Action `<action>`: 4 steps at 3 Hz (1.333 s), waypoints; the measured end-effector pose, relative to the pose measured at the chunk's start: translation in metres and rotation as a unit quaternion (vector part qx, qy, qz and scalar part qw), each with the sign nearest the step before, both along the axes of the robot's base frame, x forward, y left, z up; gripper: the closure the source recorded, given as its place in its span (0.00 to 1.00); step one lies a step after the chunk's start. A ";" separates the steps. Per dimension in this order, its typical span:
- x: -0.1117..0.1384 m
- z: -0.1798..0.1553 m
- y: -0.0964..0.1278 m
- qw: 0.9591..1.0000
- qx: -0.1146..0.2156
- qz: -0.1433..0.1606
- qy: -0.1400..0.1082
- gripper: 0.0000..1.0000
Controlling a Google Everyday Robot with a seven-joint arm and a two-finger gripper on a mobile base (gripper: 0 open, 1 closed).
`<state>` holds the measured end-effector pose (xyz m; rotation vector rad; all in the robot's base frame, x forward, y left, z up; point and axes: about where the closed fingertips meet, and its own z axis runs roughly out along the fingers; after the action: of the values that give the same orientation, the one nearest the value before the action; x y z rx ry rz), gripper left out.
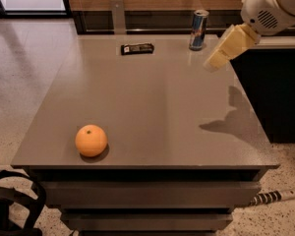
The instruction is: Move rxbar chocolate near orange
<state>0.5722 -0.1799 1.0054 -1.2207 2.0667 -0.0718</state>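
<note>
The rxbar chocolate (137, 48) is a thin flat black bar lying at the far edge of the grey table (152, 107), left of centre. The orange (91, 140) sits near the table's front left corner, far from the bar. My gripper (212, 62) is a cream-coloured piece on a white arm. It hangs in the air above the table's far right part, to the right of the bar and the can. It holds nothing that I can see.
A tall blue and silver drink can (198, 30) stands at the far right of the table. A dark counter (275, 82) borders the table's right side. A black object (10, 200) and a cable (273, 196) lie on the floor in front.
</note>
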 end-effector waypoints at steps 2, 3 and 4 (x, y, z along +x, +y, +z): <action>0.055 -0.003 0.039 0.997 0.038 0.063 -0.007 0.00; 0.097 -0.010 0.070 0.993 0.064 0.102 -0.010 0.00; 0.136 -0.025 0.103 0.991 0.072 0.116 -0.010 0.00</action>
<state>0.7086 -0.0772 0.9800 -1.3550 1.8644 0.1712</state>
